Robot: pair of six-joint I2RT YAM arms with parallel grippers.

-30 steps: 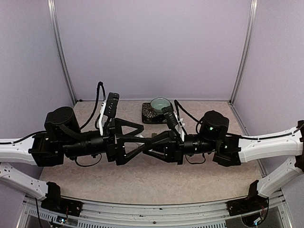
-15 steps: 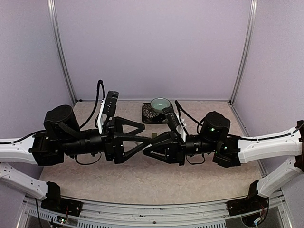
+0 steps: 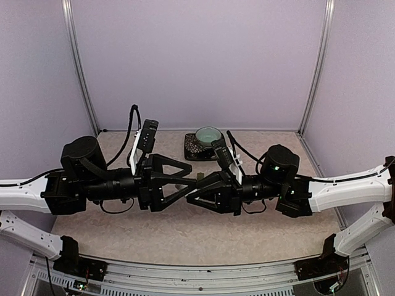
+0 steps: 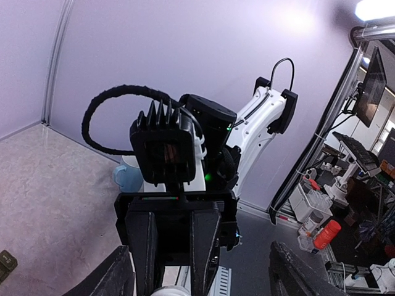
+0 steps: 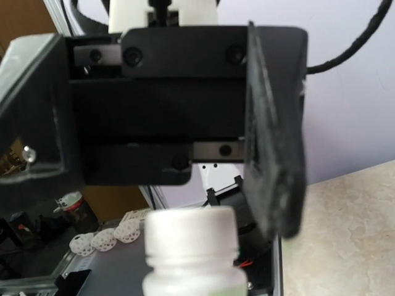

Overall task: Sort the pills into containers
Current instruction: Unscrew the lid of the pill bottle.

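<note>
Both arms meet above the middle of the table. My right gripper (image 3: 196,188) is shut on a white pill bottle (image 5: 191,246), whose cap points at the left arm. In the left wrist view the right gripper (image 4: 173,246) faces me, with the bottle's cap (image 4: 170,290) low between its fingers. My left gripper (image 3: 192,176) is open, one finger (image 5: 271,154) on each side of the cap and clear of it. A dark green corner of the containers (image 4: 6,264) shows at the left edge of the left wrist view. No pills show.
A teal bowl (image 3: 208,134) stands on a dark patterned mat (image 3: 194,148) at the back of the table. A pale blue mug (image 4: 129,176) sits behind the right arm. Purple walls close in the back and both sides.
The left gripper has shifted a little to the right towards the bottle, and its jaws have narrowed round the cap. The right gripper still holds the bottle.
</note>
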